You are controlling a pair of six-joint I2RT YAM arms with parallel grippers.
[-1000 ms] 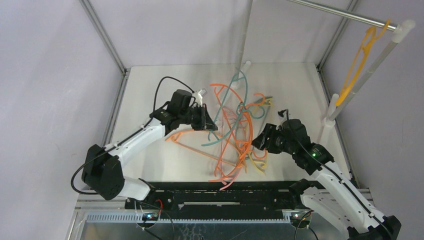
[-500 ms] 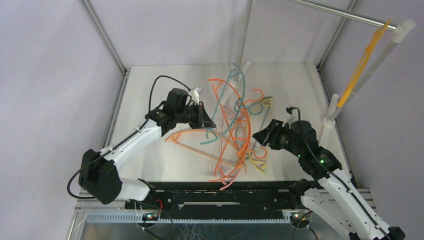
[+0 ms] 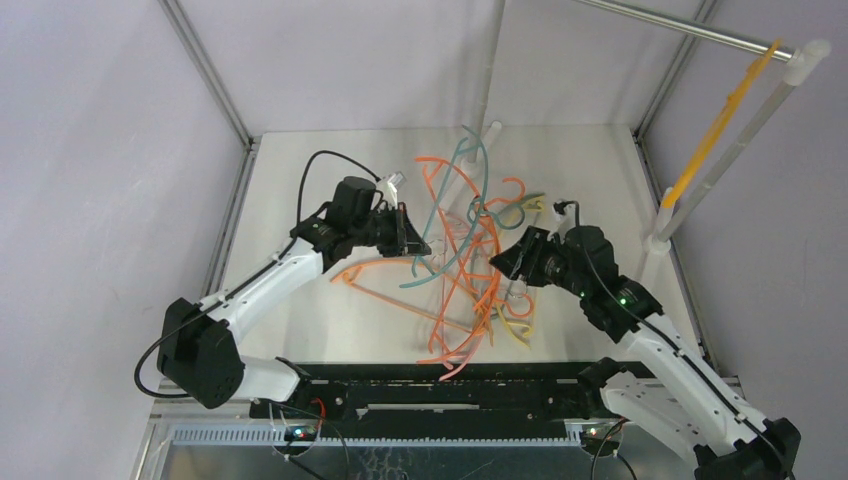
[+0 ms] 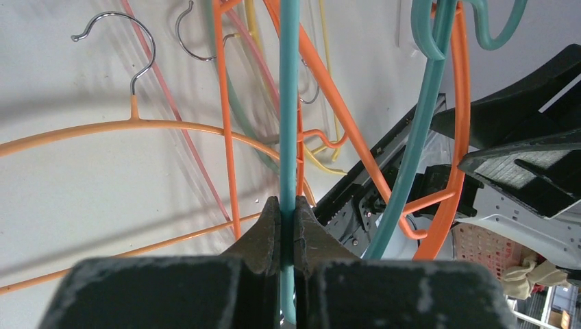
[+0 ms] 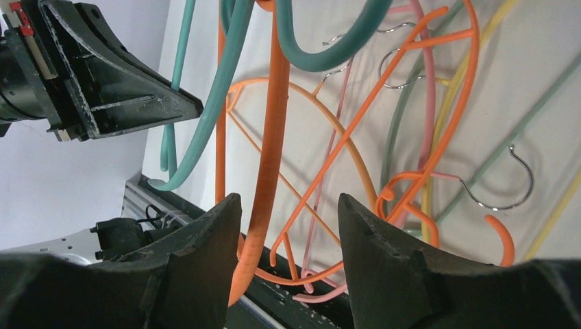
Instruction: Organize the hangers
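Left fingers clenched on teal hanger, tangled in hanger pile at middle of worktop. Right fingers spread, straddling orange hanger, not gripping. Hangers likely light, springy, slick; hooks snag. Best hold: arm near hook.

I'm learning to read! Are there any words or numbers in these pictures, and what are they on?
None can be read. The hangers are plain. A tiny red and white patch on the left gripper is too small to read.
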